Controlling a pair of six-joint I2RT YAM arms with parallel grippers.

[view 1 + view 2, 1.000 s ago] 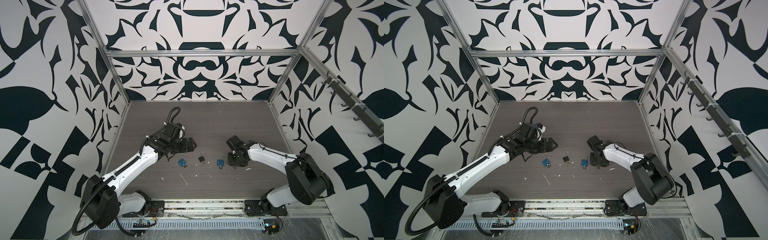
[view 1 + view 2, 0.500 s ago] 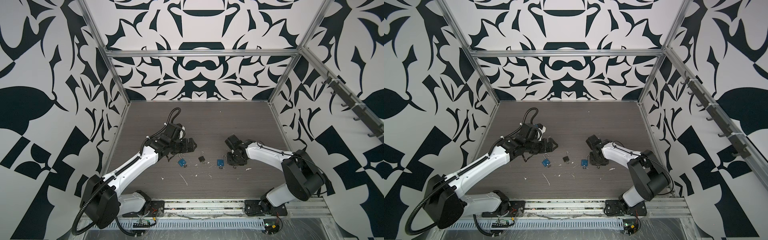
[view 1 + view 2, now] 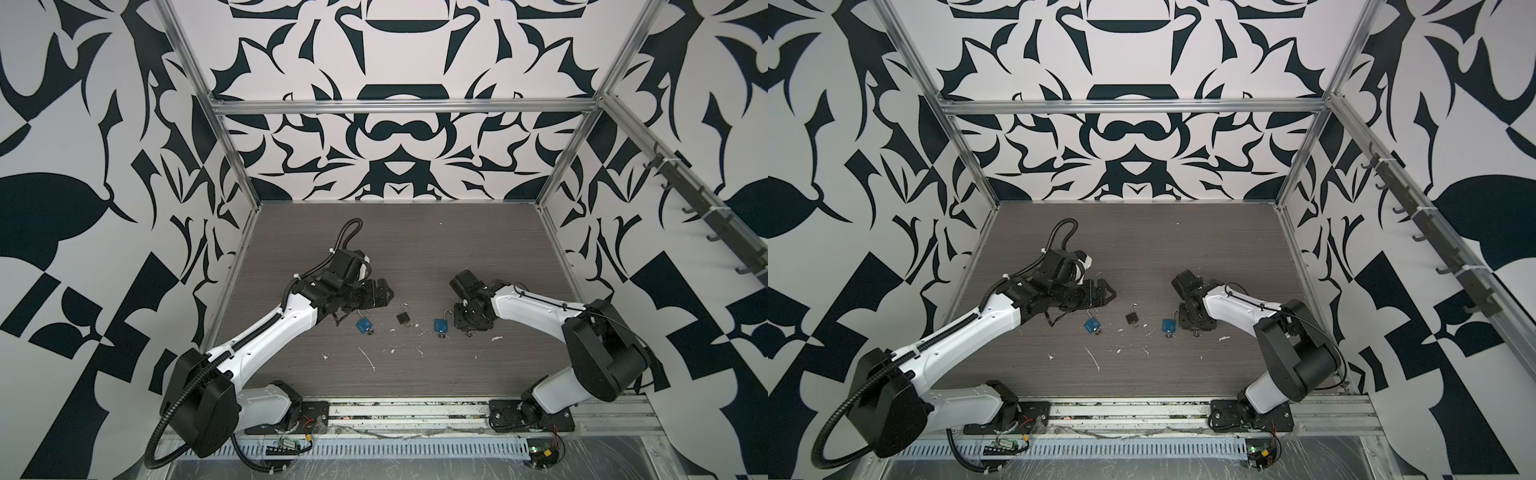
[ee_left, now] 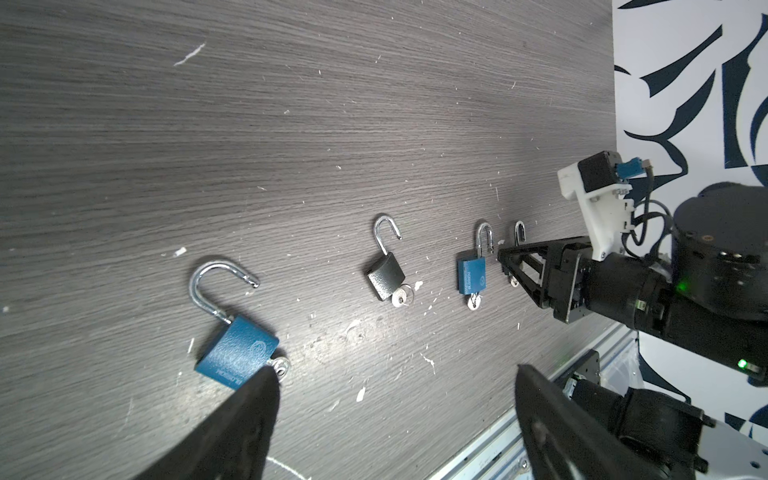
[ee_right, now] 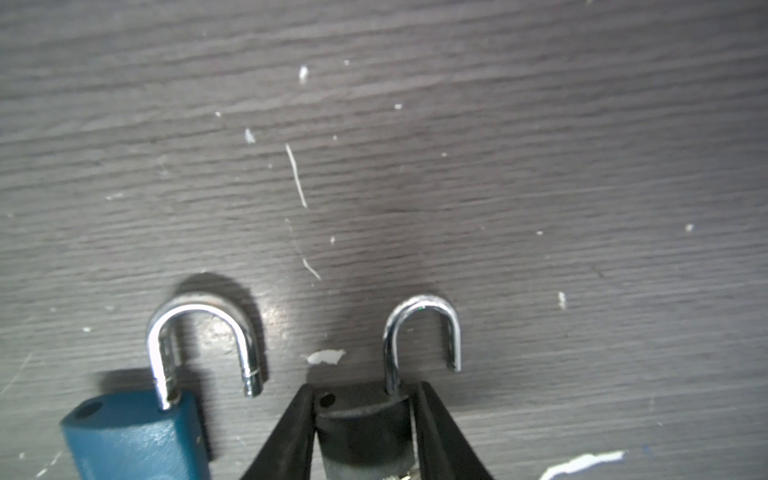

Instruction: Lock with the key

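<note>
Right gripper (image 5: 361, 401): clamped on small dark-grey metal padlock (image 5: 363, 436), shackle open.
Padlock spot: on grey woodgrain table (image 5: 415, 124), just beside blue padlock (image 5: 133, 436).
Left gripper (image 4: 395, 374): jaws wide, empty.

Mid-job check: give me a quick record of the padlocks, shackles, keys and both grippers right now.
padlocks: four in a row on the table: left blue padlock, black padlock, right blue padlock, gripped padlock
shackles: all four open
keys: in the first three; unclear on the gripped padlock
left gripper: open, empty, near left blue padlock
right gripper: fingers closed on gripped padlock's body
locked: none
</note>
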